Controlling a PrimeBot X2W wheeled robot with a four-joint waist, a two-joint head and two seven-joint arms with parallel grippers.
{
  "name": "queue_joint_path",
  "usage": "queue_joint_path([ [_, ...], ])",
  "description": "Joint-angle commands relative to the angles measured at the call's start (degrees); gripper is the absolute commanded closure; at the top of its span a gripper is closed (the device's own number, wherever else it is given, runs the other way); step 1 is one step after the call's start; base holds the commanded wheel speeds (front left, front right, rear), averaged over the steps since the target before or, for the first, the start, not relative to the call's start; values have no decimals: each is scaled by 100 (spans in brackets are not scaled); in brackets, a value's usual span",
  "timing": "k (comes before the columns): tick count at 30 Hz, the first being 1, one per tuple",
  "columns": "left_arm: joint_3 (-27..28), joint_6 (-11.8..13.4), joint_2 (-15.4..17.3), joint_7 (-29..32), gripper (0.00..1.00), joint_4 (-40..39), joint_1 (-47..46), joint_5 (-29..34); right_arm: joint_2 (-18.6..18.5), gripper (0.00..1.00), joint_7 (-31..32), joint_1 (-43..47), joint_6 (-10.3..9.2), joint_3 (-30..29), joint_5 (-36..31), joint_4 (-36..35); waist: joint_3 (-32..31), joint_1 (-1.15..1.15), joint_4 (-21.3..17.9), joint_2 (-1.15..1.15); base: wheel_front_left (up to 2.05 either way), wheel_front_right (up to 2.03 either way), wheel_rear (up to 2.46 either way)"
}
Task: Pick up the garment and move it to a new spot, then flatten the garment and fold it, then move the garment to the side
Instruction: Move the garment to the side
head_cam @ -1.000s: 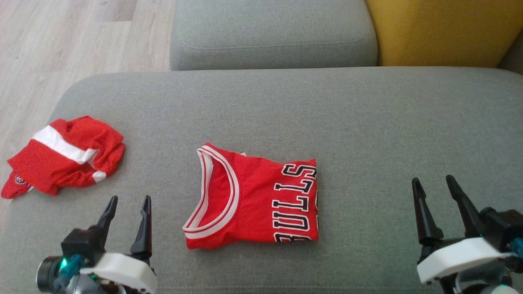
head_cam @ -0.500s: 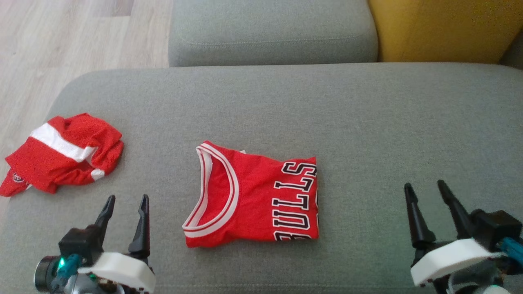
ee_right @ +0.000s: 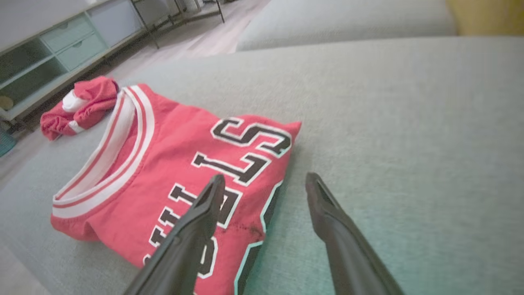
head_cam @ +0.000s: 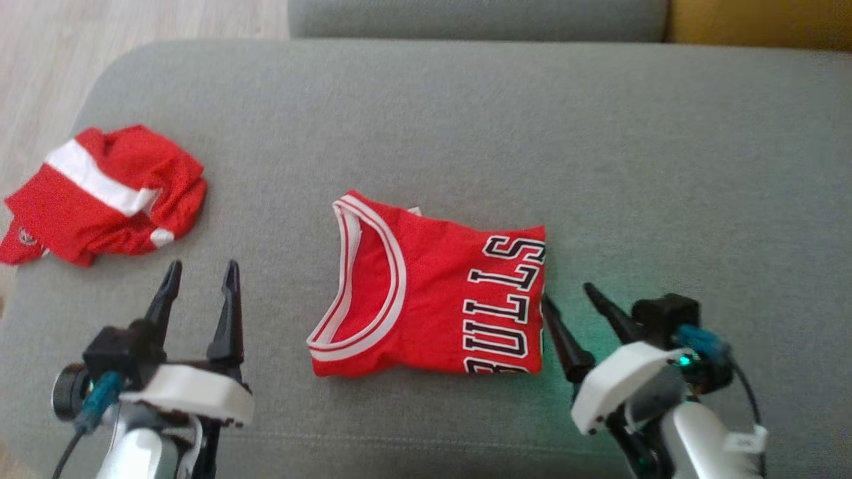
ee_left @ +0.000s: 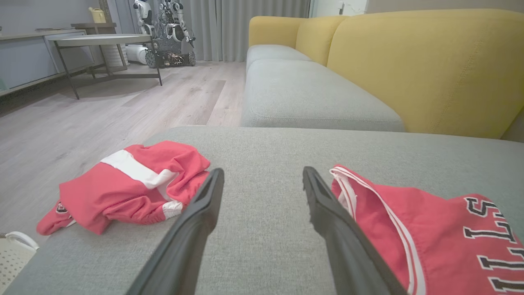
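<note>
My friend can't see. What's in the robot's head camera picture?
A folded red Bulls jersey lies midway on a grey sofa cushion. The right gripper, jaws open, sits close to its lettered edge; the left gripper, jaws open, is on the other side. A crumpled red-and-white garment lies at the cushion's left end.

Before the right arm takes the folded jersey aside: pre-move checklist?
1. The jersey is folded and lies flat on the cushion: ok.
2. The right tool is open, holding nothing: ok.
3. The right tool is lined up at the jersey's lettered edge: ok. Touching the cloth: no.
4. The left tool is open and apart from the jersey: ok.
5. Bare cushion to the jersey's right: ok. The shorts take the left end.
</note>
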Motion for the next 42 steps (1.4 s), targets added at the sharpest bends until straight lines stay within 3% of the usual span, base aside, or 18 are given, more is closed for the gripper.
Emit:
queue_joint_path([
  [1,217,-19,65,-67,0,-148,-339,-13,-26,0,-32,-251,-4,185,83,-70,168,0,102,0,0,0,0],
  [7,162,-109,8,-175,0,4,-599,-6,-26,0,-10,-738,-4,389,292,942,396,0,191,0,0,0,0],
  [15,176,-139,-2,-252,0,129,-686,0,-26,0,180,-1056,-4,694,694,1554,491,0,78,0,0,0,0],
  [16,177,-142,1,-258,0,137,-698,2,-26,65,200,-1098,-4,736,720,1600,496,0,55,0,0,0,0],
  [17,180,-145,2,-263,0,139,-709,2,-26,100,189,-1133,-4,779,804,1621,507,0,28,0,0,0,0],
  [23,178,-173,-9,-287,0,139,-784,3,-26,100,131,-1408,-4,894,850,1674,584,0,-173,0,0,0,0],
  [28,220,-184,-18,-303,0,95,-833,-1,-26,100,118,-1625,-4,591,494,1509,691,0,-445,0,0,0,0],
  [31,234,-192,-11,-309,0,52,-842,11,-129,100,206,-1710,-4,179,194,1320,764,0,-644,0,0,0,0],
  [42,83,-402,98,-299,0,-94,-1284,133,-1074,100,717,-2423,-4,-1764,-272,508,1377,0,-1118,0,0,0,0],
])
